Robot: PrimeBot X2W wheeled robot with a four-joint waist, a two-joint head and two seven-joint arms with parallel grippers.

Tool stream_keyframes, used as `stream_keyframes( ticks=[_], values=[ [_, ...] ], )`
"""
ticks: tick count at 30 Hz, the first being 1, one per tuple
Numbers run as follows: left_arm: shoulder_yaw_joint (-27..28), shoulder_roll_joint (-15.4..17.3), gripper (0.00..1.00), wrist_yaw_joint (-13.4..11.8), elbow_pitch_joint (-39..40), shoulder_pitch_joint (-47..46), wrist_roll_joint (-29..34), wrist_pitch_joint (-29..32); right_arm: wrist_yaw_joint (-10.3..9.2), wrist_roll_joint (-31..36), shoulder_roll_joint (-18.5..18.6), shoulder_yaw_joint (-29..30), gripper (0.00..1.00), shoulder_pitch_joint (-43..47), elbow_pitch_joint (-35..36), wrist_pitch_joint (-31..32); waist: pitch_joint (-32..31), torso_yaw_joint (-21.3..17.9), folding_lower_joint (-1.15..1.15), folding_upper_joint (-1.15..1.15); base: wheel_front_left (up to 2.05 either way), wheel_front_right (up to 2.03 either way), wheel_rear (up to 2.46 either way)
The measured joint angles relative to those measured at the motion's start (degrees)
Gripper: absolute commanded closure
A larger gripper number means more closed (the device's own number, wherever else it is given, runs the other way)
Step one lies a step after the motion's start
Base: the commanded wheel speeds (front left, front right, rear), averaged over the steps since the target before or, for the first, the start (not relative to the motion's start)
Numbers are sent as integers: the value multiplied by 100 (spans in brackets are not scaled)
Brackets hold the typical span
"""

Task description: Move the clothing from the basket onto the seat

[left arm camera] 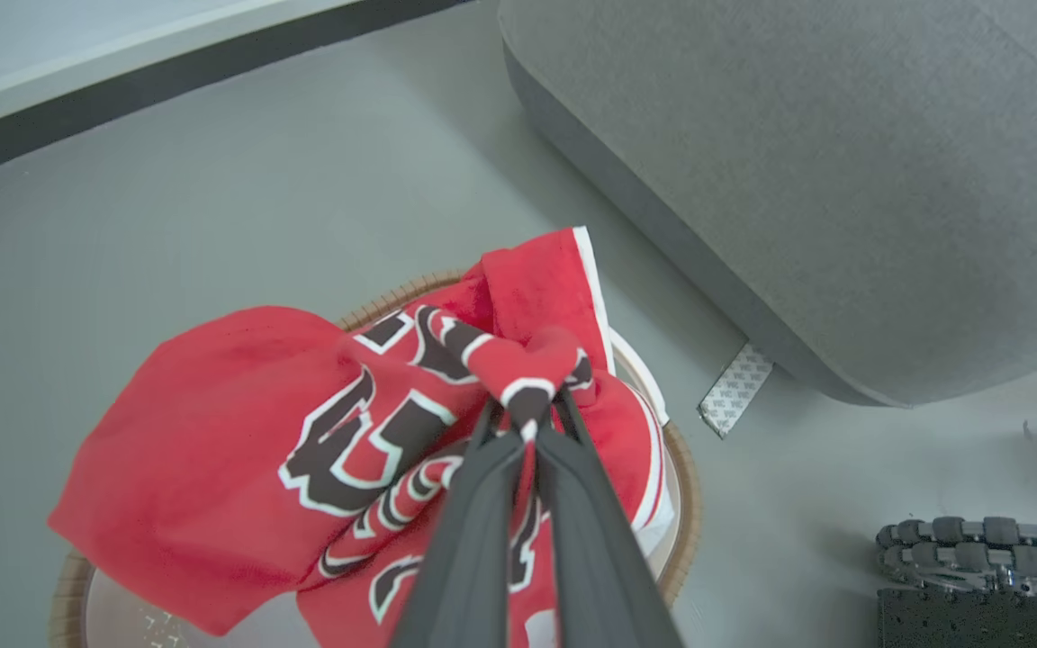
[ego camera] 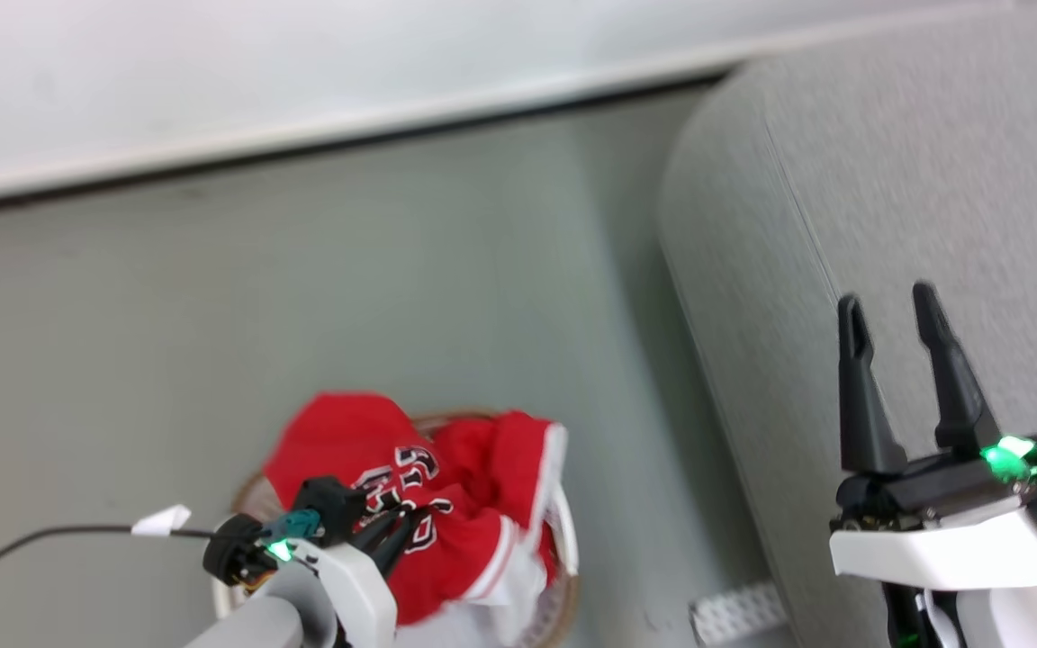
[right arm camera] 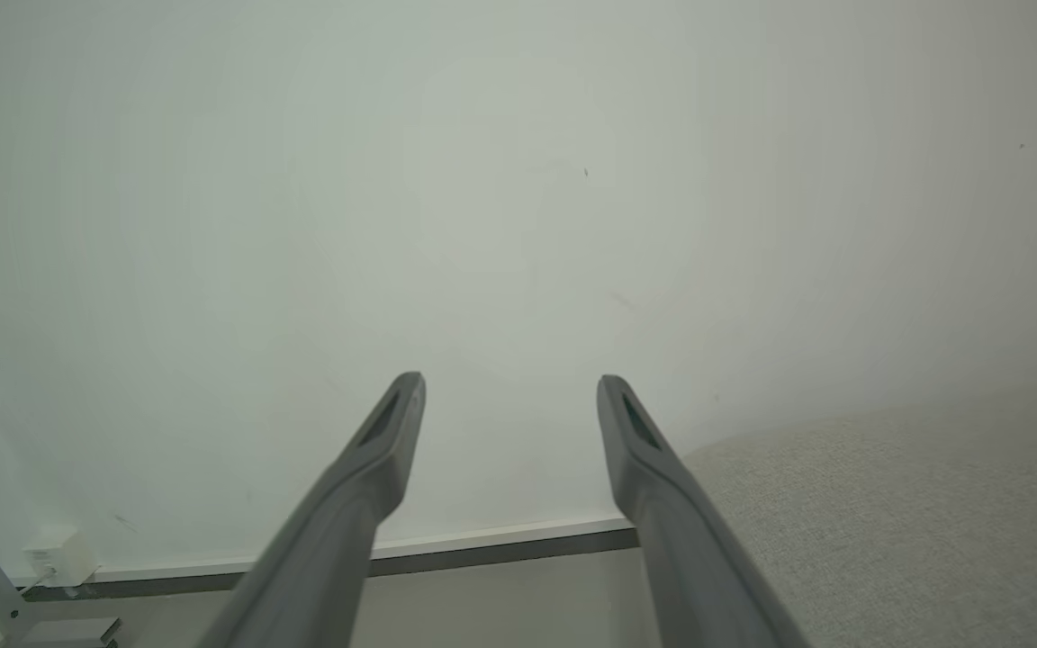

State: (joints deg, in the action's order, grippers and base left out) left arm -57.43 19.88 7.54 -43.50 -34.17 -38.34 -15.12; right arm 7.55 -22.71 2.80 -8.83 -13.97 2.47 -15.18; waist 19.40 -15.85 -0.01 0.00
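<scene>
The clothing (ego camera: 473, 504), a red jersey with black white-outlined numbers, is bunched over the basket (ego camera: 563, 540) at the bottom of the head view. My left gripper (ego camera: 397, 522) is shut on a fold of the clothing (left arm camera: 302, 432); in the left wrist view its fingertips (left arm camera: 527, 418) pinch a red and white-trimmed bunch above the basket rim (left arm camera: 685, 504). The grey seat (ego camera: 888, 207) fills the right side. My right gripper (ego camera: 888, 310) hangs open and empty over the seat, fingers spread in the right wrist view (right arm camera: 509, 396).
Grey floor (ego camera: 347, 288) lies between the basket and the white wall with its dark baseboard (ego camera: 302, 153). A small patterned white strip (left arm camera: 734, 391) sits on the floor at the seat's base. A black cable (ego camera: 32, 540) trails from my left wrist.
</scene>
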Motion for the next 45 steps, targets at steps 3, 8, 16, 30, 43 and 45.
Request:
stream_keyframes(
  ticks=[3,8,16,30,43,45],
  values=[
    [285,-27,100,0,318,198,55,0,0,24,1,-3,0,120,-108,0,-329,192,0,0,0,0,0],
    [678,-89,100,0,913,483,109,0,0,82,0,10,0,298,-246,1,-820,513,-1,0,0,0,0],
    [1400,-33,100,-53,1987,626,361,-1,0,88,1,-63,0,526,-369,1,-1428,969,-1,0,0,0,0],
    [2169,26,100,-376,3159,491,276,3,0,103,2,-737,0,739,-539,0,-1862,1313,0,0,0,0,0],
    [2212,69,100,-517,3433,525,183,47,0,445,2,-1560,0,657,-1009,1,-1862,1307,0,1,0,0,0],
    [2198,52,100,-524,3428,524,174,49,0,593,1,-1813,0,559,-1200,1,-1862,1314,1,0,0,0,0]
  ],
)
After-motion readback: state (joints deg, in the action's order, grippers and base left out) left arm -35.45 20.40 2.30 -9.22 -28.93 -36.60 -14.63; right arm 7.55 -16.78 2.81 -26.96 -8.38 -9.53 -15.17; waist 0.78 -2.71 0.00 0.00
